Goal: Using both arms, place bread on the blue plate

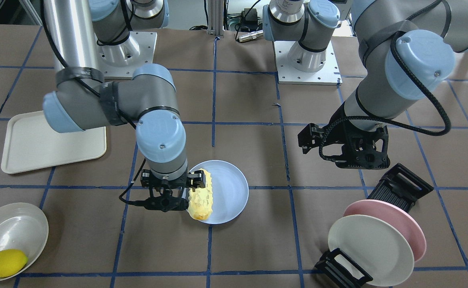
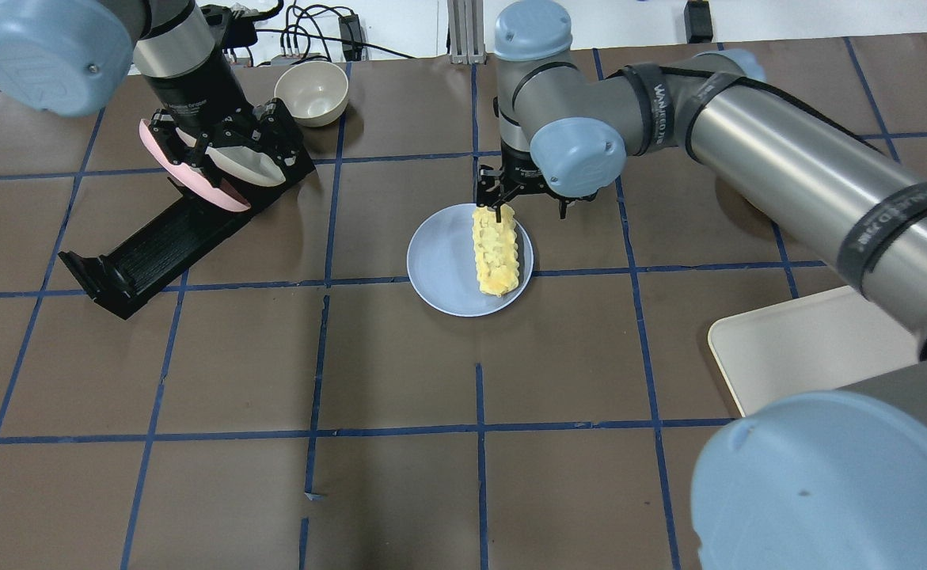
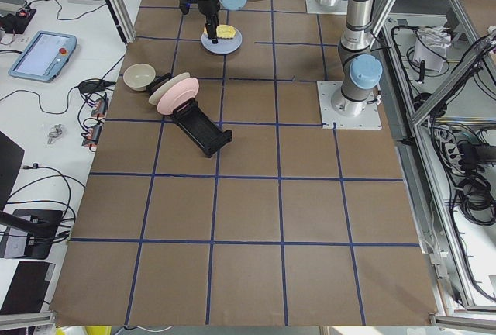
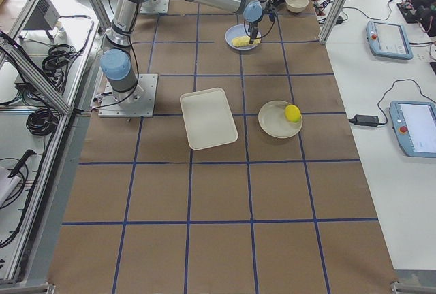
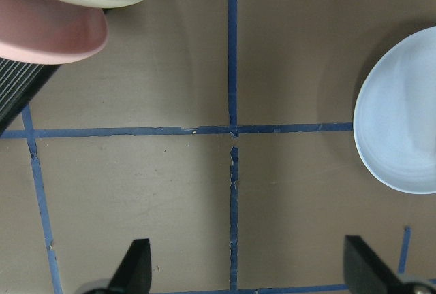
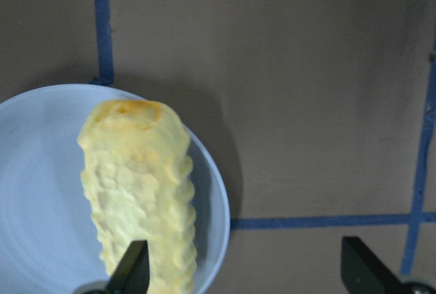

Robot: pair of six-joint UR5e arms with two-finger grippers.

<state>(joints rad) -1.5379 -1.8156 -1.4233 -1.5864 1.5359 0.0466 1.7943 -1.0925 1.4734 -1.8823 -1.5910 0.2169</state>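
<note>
The table (image 2: 400, 475) is a broad flat top under matte brown paper, ruled into squares by blue tape. Over it reach the right arm (image 2: 788, 166) and left arm (image 1: 397, 80), smooth grey-silver tubes with glossy light-blue joint caps. A cream rounded-corner tray (image 1: 38, 144) lies flat to one side. The blue plate (image 2: 443, 261) is round, pale and smooth, with a shallow raised rim. The bread (image 2: 496, 252) lies on it, off-centre along one side: a long pale-yellow loaf, bumpy and ridged on top, browner at the ends. The right gripper (image 6: 245, 277) hangs over the loaf's far end, black jaws spread wide, gripping nothing. The left gripper (image 5: 245, 273) hovers over bare paper, jaws likewise apart.
</note>
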